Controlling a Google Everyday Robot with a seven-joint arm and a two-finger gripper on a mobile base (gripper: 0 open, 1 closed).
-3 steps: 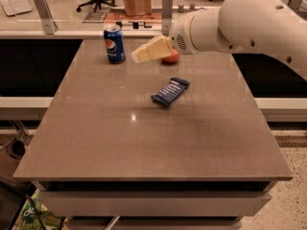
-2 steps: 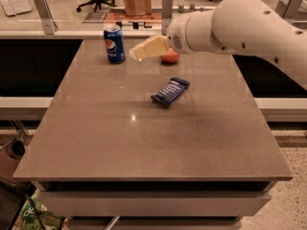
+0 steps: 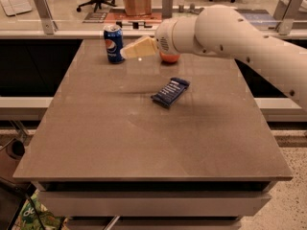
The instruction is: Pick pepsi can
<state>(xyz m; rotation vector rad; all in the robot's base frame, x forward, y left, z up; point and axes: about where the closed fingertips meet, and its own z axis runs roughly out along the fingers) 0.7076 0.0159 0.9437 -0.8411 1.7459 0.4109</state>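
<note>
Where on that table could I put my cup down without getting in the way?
The near half of the table, this side of the snack bar, is bare, and so is the left side below the pepsi can. The far edge is crowded: the can, the gripper beside it, and a round reddish fruit behind the arm.

One pepsi can (image 3: 113, 43), one apple (image 3: 170, 58), one snack bar (image 3: 170, 91), one claw (image 3: 125, 53) beside the can.

Dark-blue snack bar (image 3: 170, 91) lies on the table (image 3: 144, 147), apple (image 3: 169, 59) farther back.
</note>
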